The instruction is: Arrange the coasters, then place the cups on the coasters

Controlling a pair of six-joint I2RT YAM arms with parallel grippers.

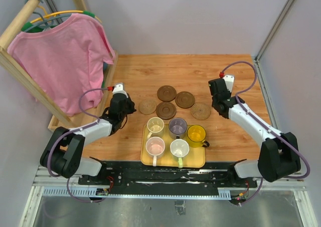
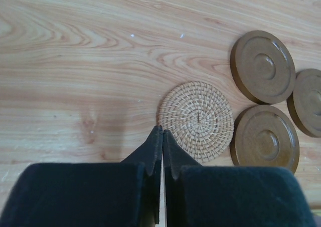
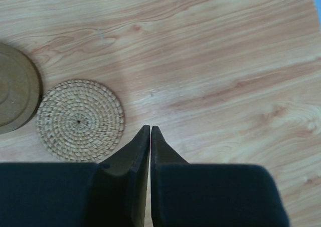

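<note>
Several round coasters lie clustered at the table's middle: three dark brown ones [image 1: 166, 92] [image 1: 184, 99] [image 1: 165, 109] and two tan woven ones [image 1: 147, 105] [image 1: 200, 110]. Several translucent cups stand on the yellow tray [image 1: 200, 162]: pale yellow [image 1: 155, 125], purple-grey [image 1: 177, 127], amber [image 1: 196, 133], pink [image 1: 155, 146] and whitish-green [image 1: 179, 148]. My left gripper [image 2: 162, 130] is shut and empty, its tips just left of a woven coaster [image 2: 196, 121]. My right gripper [image 3: 150, 129] is shut and empty too, just right of the other woven coaster [image 3: 80, 120].
A wooden rack [image 1: 30, 76] with a pink shirt [image 1: 62, 56] on a hanger stands at the back left. Grey walls close in the table, with a metal post [image 1: 278, 26] at the right. Bare wood lies behind and beside the coasters.
</note>
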